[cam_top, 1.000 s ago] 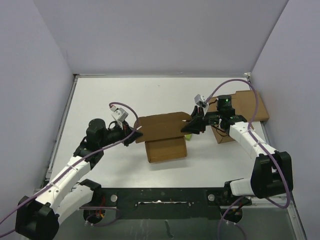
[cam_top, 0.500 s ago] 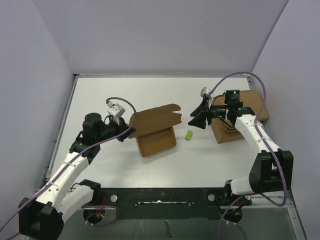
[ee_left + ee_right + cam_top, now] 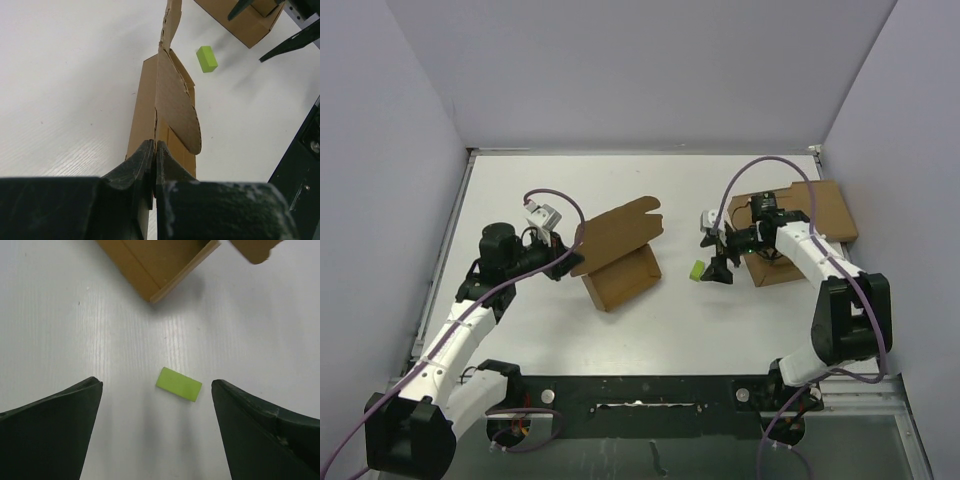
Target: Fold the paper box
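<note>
2 grippers flank the box (image 3: pixel 620 262), which sits half-folded on the table (image 3: pixel 550 190) with 1 flap raised: left gripper (image 3: pixel 154 149) pinches the box's left edge; right gripper (image 3: pixel 717 268), jaws spread wide, hangs over a green block (image 3: pixel 178 384) right of the box

The left black two-finger gripper (image 3: pixel 571 259) reaches rightward, jaws clamped together. The right black two-finger gripper (image 3: pixel 156 384) points leftward, slanting down, jaws spread wide.
</note>
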You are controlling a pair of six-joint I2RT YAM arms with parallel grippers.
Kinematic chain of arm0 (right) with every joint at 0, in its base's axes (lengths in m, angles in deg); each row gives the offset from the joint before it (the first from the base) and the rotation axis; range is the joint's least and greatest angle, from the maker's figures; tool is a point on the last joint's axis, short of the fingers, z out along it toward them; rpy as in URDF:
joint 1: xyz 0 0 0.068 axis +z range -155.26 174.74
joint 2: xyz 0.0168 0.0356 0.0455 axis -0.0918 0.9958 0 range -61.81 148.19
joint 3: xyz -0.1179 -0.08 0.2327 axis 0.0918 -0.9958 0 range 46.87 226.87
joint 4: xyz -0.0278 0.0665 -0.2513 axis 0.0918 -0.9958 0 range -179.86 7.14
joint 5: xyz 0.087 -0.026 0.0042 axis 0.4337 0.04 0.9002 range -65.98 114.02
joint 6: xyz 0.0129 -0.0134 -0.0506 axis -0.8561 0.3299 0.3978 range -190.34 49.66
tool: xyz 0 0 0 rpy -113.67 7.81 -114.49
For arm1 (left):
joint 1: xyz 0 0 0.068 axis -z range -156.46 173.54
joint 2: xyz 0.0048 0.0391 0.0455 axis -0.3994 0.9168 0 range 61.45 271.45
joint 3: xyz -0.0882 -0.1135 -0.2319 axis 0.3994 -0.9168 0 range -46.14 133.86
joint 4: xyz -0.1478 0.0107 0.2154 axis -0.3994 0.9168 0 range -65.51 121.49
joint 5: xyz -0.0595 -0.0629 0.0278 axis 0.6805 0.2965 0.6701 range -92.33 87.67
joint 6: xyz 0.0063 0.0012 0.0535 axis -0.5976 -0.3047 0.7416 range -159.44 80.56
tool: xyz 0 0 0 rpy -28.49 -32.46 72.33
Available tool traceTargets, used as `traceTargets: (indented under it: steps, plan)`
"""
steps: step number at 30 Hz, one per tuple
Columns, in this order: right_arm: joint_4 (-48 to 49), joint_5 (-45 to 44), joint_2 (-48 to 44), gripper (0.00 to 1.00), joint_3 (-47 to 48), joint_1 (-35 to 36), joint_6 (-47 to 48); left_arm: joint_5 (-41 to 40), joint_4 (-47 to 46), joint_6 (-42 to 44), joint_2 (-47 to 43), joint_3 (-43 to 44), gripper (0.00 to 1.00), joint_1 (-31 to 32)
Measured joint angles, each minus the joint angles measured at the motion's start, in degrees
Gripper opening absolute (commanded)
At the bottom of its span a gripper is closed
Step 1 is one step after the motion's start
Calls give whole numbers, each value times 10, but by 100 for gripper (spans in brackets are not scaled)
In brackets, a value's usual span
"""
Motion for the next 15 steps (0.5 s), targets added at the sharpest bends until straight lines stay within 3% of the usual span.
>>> traceTargets:
  steps: [10, 15]
  plan:
    - [-78, -96, 34, 100, -14, 65, 317, 2, 6, -2, 0, 0, 0, 0]
    - [-108, -133, 87, 94, 24, 73, 401, 4, 9, -4, 2, 0, 0, 0]
